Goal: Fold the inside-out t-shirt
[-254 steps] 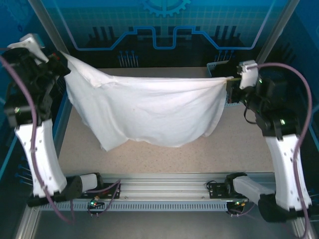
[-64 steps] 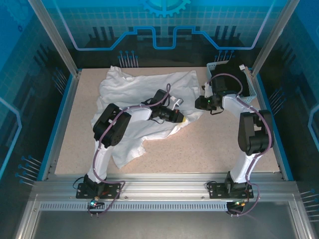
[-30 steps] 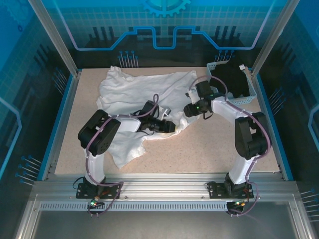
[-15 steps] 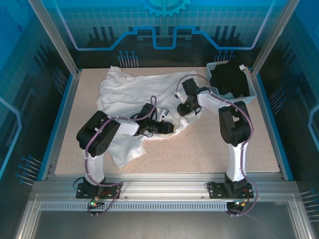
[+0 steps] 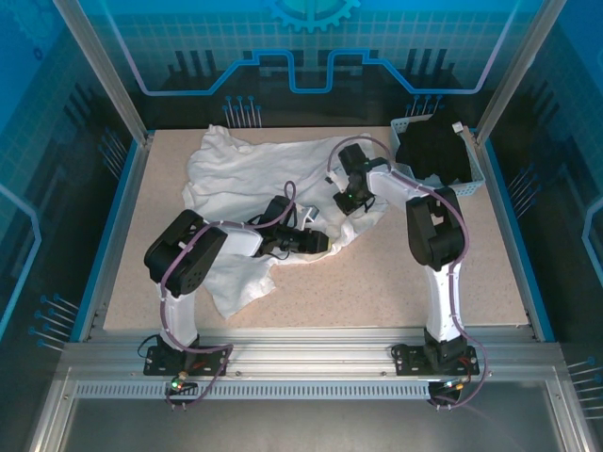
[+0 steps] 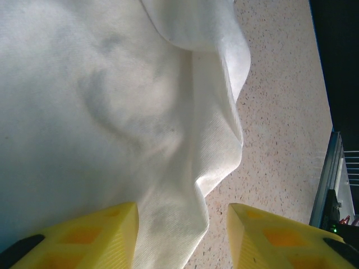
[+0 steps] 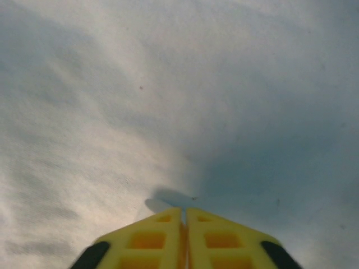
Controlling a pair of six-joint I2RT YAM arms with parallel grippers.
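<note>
The speckled beige table (image 5: 424,273) carries the white t-shirt (image 5: 245,174), which lies on its far-left and middle part, reaching almost to the near edge. The shirt is plain, thin and soft. It is crumpled rather than flat, with broad wrinkles, rolled edges and a loose fold hanging over bare tabletop in the left wrist view (image 6: 219,129). Its widest part runs left to right along the far side, and a narrower flap trails toward the near left, so its long axis runs roughly diagonally from far right to near left. Which end is the collar cannot be told.

At the far right corner stands a pale basket (image 5: 479,177) holding a black garment (image 5: 433,151), just beside the shirt's right edge.

The right gripper (image 5: 344,201) sits on the shirt's right part. Its yellow fingers (image 7: 162,232) are pressed together, tips against the cloth; whether any fabric is caught between them cannot be told. The left gripper (image 5: 325,243) lies low at the shirt's near-right edge. Its jaws stand apart, with a fold of cloth lying loose between them, not pinched (image 6: 182,213).
</note>
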